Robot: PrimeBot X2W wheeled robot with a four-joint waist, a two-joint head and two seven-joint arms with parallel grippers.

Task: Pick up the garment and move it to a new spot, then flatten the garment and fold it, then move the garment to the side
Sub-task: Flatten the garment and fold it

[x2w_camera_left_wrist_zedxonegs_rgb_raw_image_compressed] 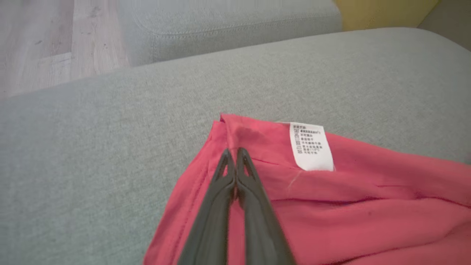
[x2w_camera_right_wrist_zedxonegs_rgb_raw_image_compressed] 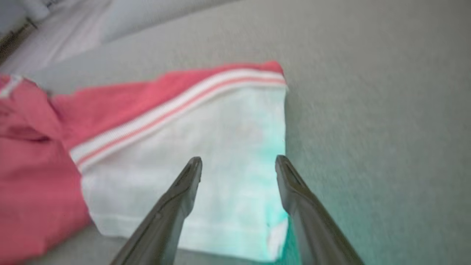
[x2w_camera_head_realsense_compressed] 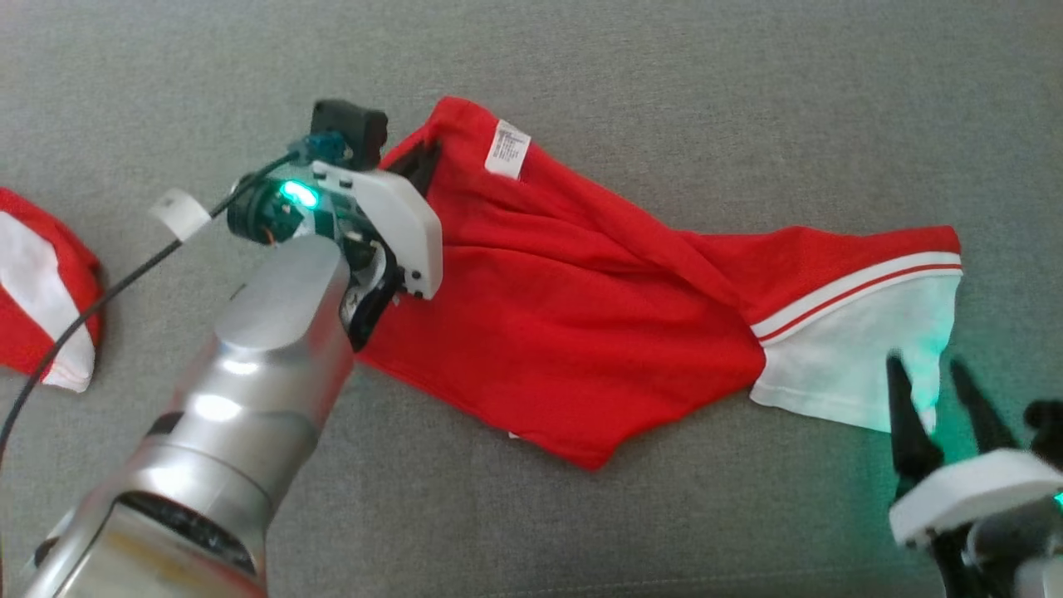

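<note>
The red garment (x2w_camera_head_realsense_compressed: 565, 316) lies twisted across the middle of the grey sofa cushion (x2w_camera_head_realsense_compressed: 581, 75), well in from its far edge. The left end effector (x2w_camera_left_wrist_zedxonegs_rgb_raw_image_compressed: 234, 152) is closed and seems to pinch the corner beside the care label (x2w_camera_left_wrist_zedxonegs_rgb_raw_image_compressed: 311, 146). The right end effector (x2w_camera_right_wrist_zedxonegs_rgb_raw_image_compressed: 238, 162) hangs open over the white panel (x2w_camera_right_wrist_zedxonegs_rgb_raw_image_compressed: 206, 147). It is probably best to lower the right one onto that panel's hem and grip, then lift both corners together so the cloth hangs level.

The left forearm (x2w_camera_head_realsense_compressed: 257, 374) is glossy silver, with a white wrist plate (x2w_camera_head_realsense_compressed: 399, 224), a green light (x2w_camera_head_realsense_compressed: 299, 195) and a black cable (x2w_camera_head_realsense_compressed: 108, 296) bearing a white tag (x2w_camera_head_realsense_compressed: 178, 213). The fingers (x2w_camera_left_wrist_zedxonegs_rgb_raw_image_compressed: 217, 213) are long, dark and tapering.
</note>
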